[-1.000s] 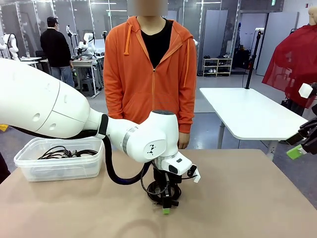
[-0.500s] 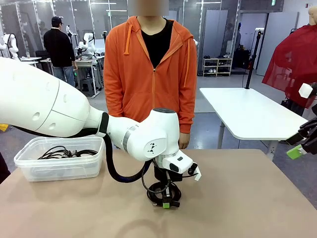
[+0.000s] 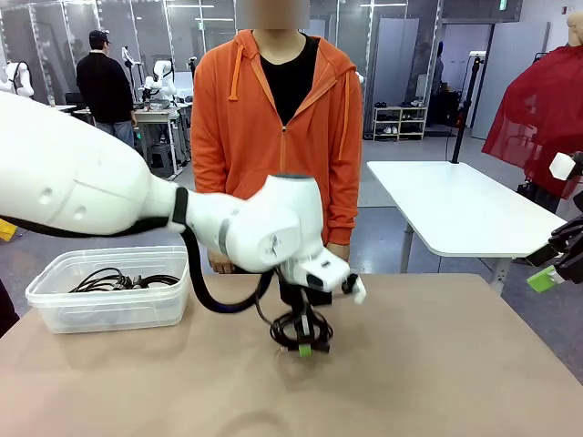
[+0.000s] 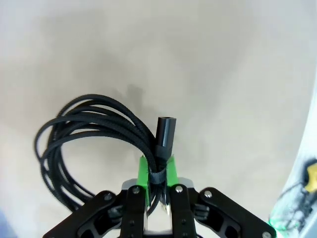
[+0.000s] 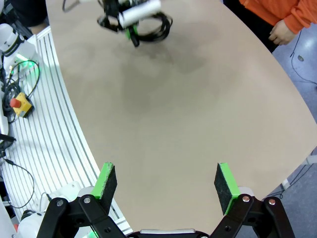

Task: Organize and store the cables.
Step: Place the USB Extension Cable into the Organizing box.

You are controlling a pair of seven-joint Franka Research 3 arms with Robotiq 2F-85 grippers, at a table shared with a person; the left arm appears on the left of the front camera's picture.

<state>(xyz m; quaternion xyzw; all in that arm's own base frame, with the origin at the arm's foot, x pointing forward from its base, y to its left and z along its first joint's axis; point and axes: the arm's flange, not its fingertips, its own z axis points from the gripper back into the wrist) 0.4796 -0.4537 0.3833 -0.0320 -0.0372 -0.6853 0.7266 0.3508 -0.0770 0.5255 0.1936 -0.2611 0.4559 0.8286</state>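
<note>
A coil of thin black cable (image 3: 288, 331) hangs just above the tan table (image 3: 437, 364), pinched between the green pads of my left gripper (image 3: 306, 347), which is shut on it. In the left wrist view the cable (image 4: 84, 130) loops out to the left of the left gripper (image 4: 157, 171), and its chunky plug end (image 4: 165, 132) sticks up above the pads. More cables (image 3: 114, 279) lie in a clear plastic bin (image 3: 55, 284) at the table's left. My right gripper (image 3: 545, 270) hovers off the table's right edge. It stands open and holds nothing (image 5: 166, 181).
A person in an orange hoodie (image 3: 278, 137) stands at the far side, one hand (image 5: 281, 32) near the table's edge. A slotted metal rail with a red stop button (image 5: 17, 103) runs beside the table. Bare tabletop (image 5: 188, 114) lies below the right gripper.
My left gripper has shut on the cable coil and raised it off the table, shifting slightly back and left. The right gripper has stayed where it was.
</note>
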